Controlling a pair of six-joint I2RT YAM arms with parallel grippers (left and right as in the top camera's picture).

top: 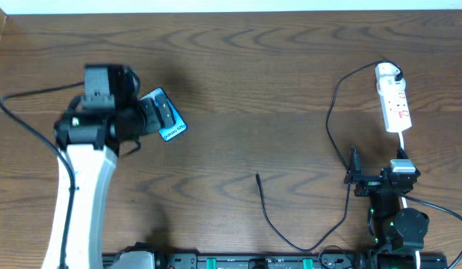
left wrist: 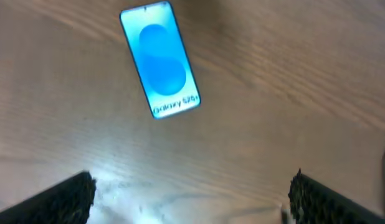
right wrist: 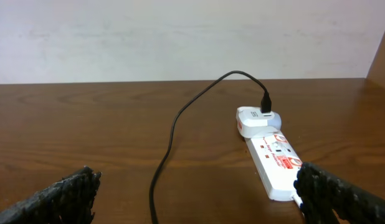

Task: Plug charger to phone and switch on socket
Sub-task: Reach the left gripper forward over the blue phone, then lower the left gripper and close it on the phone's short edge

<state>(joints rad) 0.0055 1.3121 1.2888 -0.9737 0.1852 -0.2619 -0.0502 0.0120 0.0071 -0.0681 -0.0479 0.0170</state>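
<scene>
The phone (top: 169,119) lies tilted on the wooden table at the left, blue screen up; it also shows in the left wrist view (left wrist: 160,59). My left gripper (top: 146,113) is open and empty over the phone's left end (left wrist: 192,196). The black charger cable (top: 330,112) runs from a white adapter (top: 389,72) on the socket strip (top: 396,104), loops down, and ends in a loose tip (top: 258,177) mid-table. My right gripper (top: 377,170) is open and empty just before the strip (right wrist: 275,158), with the cable (right wrist: 162,168) lying on the table below it.
The strip's white cord (top: 402,146) runs down toward my right arm. A pale wall (right wrist: 180,37) rises behind the table's far edge. Bare wood (top: 253,97) lies between phone and strip.
</scene>
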